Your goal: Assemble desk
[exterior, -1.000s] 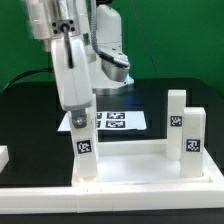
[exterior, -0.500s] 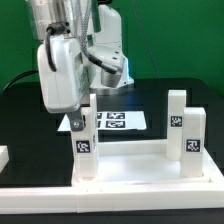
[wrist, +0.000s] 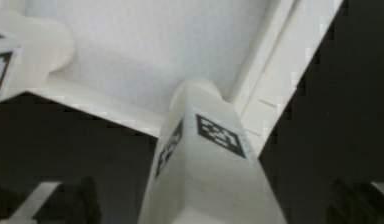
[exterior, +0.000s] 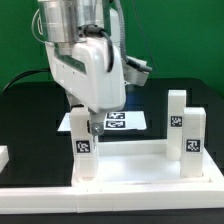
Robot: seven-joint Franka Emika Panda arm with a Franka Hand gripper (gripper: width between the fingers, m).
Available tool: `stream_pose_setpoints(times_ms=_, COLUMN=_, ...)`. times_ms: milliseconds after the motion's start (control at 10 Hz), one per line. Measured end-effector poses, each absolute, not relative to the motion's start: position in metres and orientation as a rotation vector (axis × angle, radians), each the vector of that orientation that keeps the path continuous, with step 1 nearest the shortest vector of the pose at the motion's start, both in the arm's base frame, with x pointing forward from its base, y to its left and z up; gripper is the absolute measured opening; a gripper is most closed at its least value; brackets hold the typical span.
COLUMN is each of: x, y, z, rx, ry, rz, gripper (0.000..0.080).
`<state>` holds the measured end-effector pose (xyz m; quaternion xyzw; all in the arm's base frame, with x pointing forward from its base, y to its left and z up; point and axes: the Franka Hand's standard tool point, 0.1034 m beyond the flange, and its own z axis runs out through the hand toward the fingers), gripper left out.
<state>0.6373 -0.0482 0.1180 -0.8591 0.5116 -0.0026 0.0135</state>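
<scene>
On the black tabletop (exterior: 25,110) the white desk panel (exterior: 140,165) lies flat near the front of the exterior view, its raised rim running along the near edge and up both sides. Four square leg posts stand upright on it, each carrying a small black-and-white tag: two at the exterior view's left (exterior: 83,150), directly below the arm, and two at the exterior view's right, a nearer one (exterior: 193,140) and one just behind it (exterior: 176,115). The robot arm (exterior: 85,60) fills the upper left of that view, its white body leaning over the left posts, and the end effector (exterior: 86,118) sits right at the top of one of them. Its dark fingertips (exterior: 93,126) show beside the post's upper end, and they appear spread rather than pinching it. In the wrist view the post (wrist: 203,160) rises up the middle of the picture with its tag facing the camera, and the two dark fingers (wrist: 47,200) stand well apart on either side of it, with black gaps between them and the post's faces; nothing is clamped. Beyond the post the wrist view shows the pale inside of the desk panel and its rim, with a rounded white part at one corner. Behind the desk panel the marker board (exterior: 120,121) lies flat on the black surface, partly hidden by the arm. A small white piece (exterior: 4,157) sits at the exterior view's far left edge.
</scene>
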Motion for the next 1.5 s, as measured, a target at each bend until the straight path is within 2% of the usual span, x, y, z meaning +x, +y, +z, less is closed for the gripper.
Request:
stream_pose_setpoints(times_ms=800, x=0.637, y=-0.061, z=0.118, rx=-2.968, ry=0.736, rz=-0.089, gripper=0.0649)
stream_pose_setpoints(times_ms=1100, x=0.637, y=-0.054, z=0.116, rx=-3.012, ry=0.592, rz=-0.091, gripper=0.0649)
stream_pose_setpoints(times_ms=1200, x=0.637, y=-0.054, z=0.116, rx=-3.003, ry=0.635, rz=-0.089, gripper=0.0562)
stream_pose_setpoints(times_ms=1300, x=0.637, y=-0.054, z=0.116, rx=-2.998, ry=0.654, rz=-0.088, gripper=0.0426)
stream_pose_setpoints(times_ms=1400, x=0.637, y=-0.053, z=0.115, rx=-2.979, ry=0.730, rz=-0.085, gripper=0.0426)
stream_pose_setpoints(times_ms=1500, x=0.637, y=-0.054, z=0.115, rx=-2.936, ry=0.879, rz=-0.079, gripper=0.0288)
